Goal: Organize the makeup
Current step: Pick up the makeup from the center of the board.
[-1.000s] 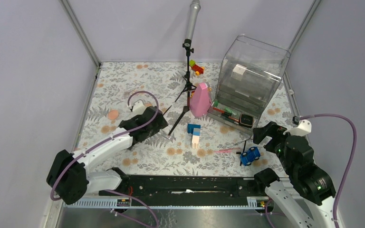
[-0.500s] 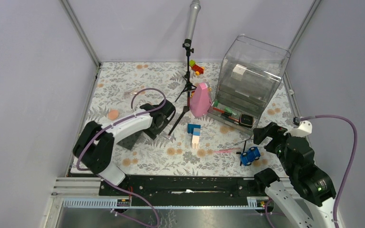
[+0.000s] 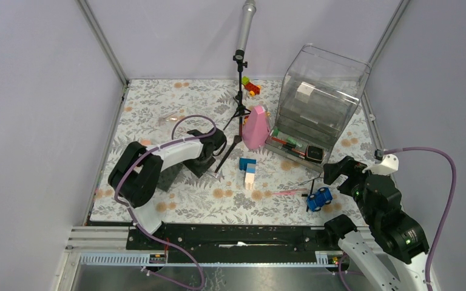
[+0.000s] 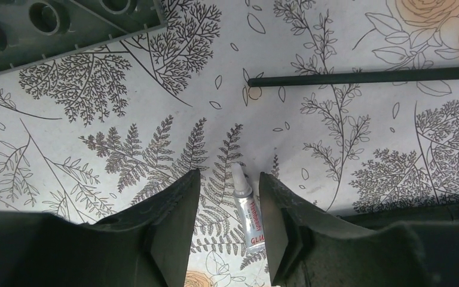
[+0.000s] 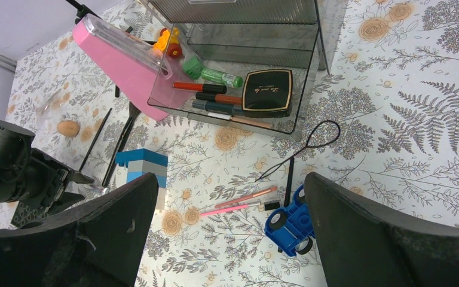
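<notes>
My left gripper (image 3: 210, 147) (image 4: 228, 176) is open, low over the table, with a small silver glue tube (image 4: 248, 210) lying between its fingers, close to the right finger. A thin black rod (image 4: 358, 76) lies just beyond. My right gripper (image 3: 334, 172) (image 5: 232, 179) is open and empty above a pink pencil (image 5: 227, 209) and a brown pencil (image 5: 248, 197). The black compact (image 5: 267, 91), a green tube (image 5: 212, 73) and a red pencil (image 5: 200, 86) lie in the clear organizer's tray (image 5: 227, 122). A peach sponge (image 5: 67, 127) lies far left. Black brushes (image 5: 119, 146) lie by the pink cone.
A clear organizer (image 3: 321, 97) stands at the back right, with a pink cone (image 3: 255, 127) beside it. A microphone stand (image 3: 241, 73) stands mid-back. A blue toy car (image 3: 319, 198), a blue-and-grey block (image 3: 248, 170), a black loop tool (image 5: 302, 146) and a grey baseplate (image 4: 48, 24) are on the table.
My left arm has moved down and turned its wrist, bringing its gripper over the silver glue tube. The right arm has not moved.
</notes>
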`<state>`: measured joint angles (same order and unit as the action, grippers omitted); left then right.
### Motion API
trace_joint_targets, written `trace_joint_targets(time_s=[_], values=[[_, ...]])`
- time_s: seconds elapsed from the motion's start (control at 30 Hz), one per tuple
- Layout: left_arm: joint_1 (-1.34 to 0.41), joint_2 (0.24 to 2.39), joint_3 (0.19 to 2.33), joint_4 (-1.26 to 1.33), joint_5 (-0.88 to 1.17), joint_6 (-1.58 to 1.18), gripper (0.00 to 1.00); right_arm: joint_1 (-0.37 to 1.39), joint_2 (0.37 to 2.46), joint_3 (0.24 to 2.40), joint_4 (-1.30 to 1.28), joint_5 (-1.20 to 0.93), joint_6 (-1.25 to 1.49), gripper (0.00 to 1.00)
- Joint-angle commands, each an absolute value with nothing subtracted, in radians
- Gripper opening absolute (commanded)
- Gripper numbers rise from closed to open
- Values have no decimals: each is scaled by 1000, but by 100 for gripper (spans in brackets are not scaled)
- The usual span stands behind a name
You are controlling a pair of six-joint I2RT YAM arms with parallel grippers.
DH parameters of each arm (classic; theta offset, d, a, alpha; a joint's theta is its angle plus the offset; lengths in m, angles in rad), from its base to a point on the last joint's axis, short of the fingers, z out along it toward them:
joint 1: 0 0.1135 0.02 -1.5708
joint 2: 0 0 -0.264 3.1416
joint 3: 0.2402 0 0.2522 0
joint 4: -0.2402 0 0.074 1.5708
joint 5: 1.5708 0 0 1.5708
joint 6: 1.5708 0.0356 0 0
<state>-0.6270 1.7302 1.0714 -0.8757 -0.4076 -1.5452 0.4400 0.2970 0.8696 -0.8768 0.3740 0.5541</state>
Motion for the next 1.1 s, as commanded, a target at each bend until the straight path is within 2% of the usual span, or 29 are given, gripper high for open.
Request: trace_joint_targets(time_s=[0.0,0.07,0.17,0.33,0.43,0.77,0.97,1.07], values=[[-610,1744,1108,-873,-411,-1550,47,437,290,862,-832,389,541,99],[-605,1750,1102,-858,-408,-1544,46,437,290,862,-833,390,542,99],[-600,1759,1092,-838,-393,-1537,40,438,287,862,-832,390,544,99],[-599,1771,1076,-834,-381,-1550,18,437,283,862,-832,391,548,99],[-598,1776,1074,-835,-375,-1552,10,437,279,863,-832,391,550,99],[-598,1648,1047,-835,-446,-1533,0,437,275,862,-832,393,554,99],[-612,1520,1072,-819,-526,-1443,0,437,270,863,-831,393,552,99],[-684,1427,1090,-823,-616,-1460,0,437,264,862,-832,394,555,99]])
